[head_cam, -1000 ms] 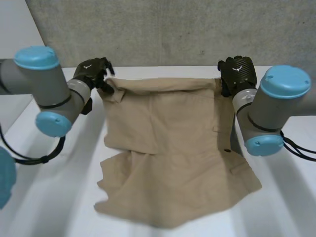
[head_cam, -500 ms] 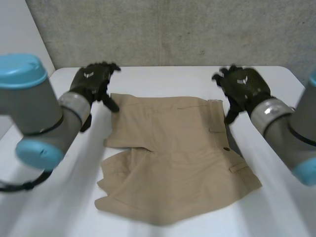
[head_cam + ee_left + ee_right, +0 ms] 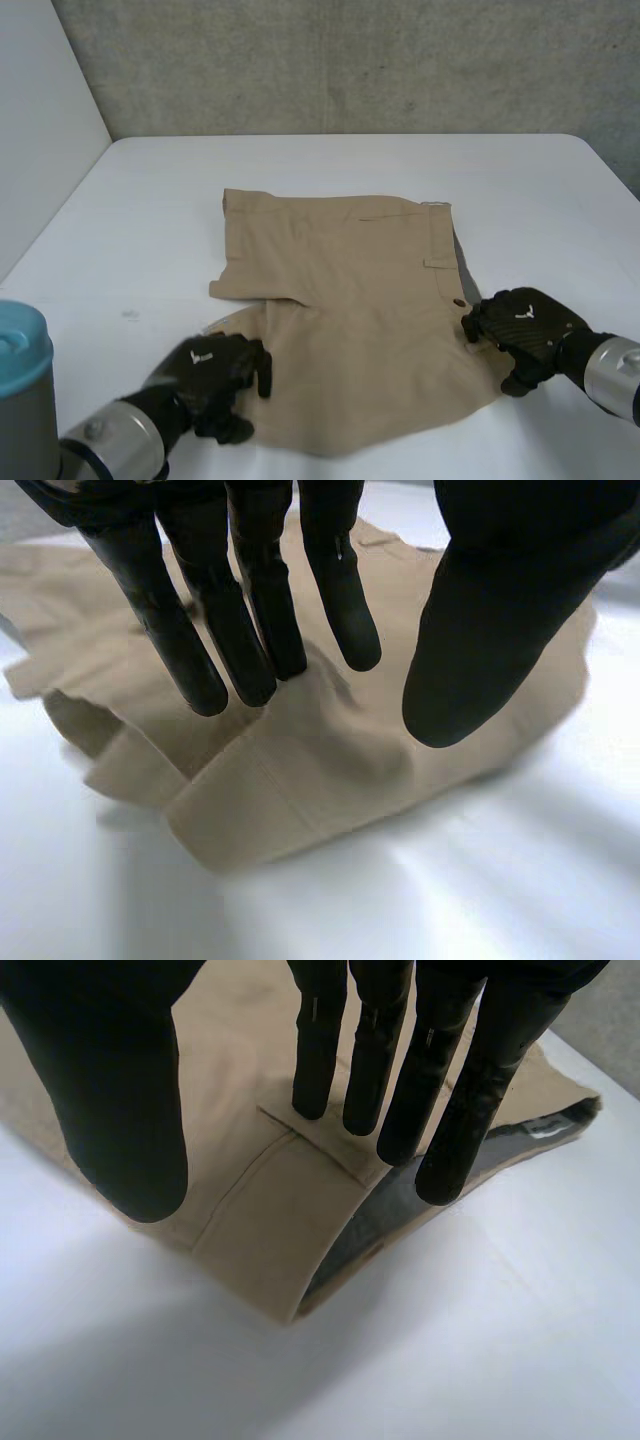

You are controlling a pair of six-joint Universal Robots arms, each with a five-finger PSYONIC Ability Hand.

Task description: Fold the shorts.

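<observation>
The tan shorts (image 3: 350, 270) lie flat on the white table (image 3: 140, 220), unfolded, with their legs toward the left and the waist at the right. My left hand (image 3: 210, 375) is low at the shorts' near left corner. In the left wrist view its fingers (image 3: 240, 630) reach down straight onto a raised fold of the cloth (image 3: 300, 760), the thumb standing apart and nothing pinched. My right hand (image 3: 525, 330) is at the near right corner. There its straight fingers (image 3: 370, 1050) hover over a pocket flap (image 3: 310, 1135), thumb spread wide, open.
A grey concrete wall (image 3: 350, 60) closes the table's far side, and a pale panel (image 3: 40, 120) stands at the left. Bare white table surrounds the shorts on every side.
Both hands let go of the shorts' far edge, which dropped flat onto the table. They then swung back to the near corners, left and right.
</observation>
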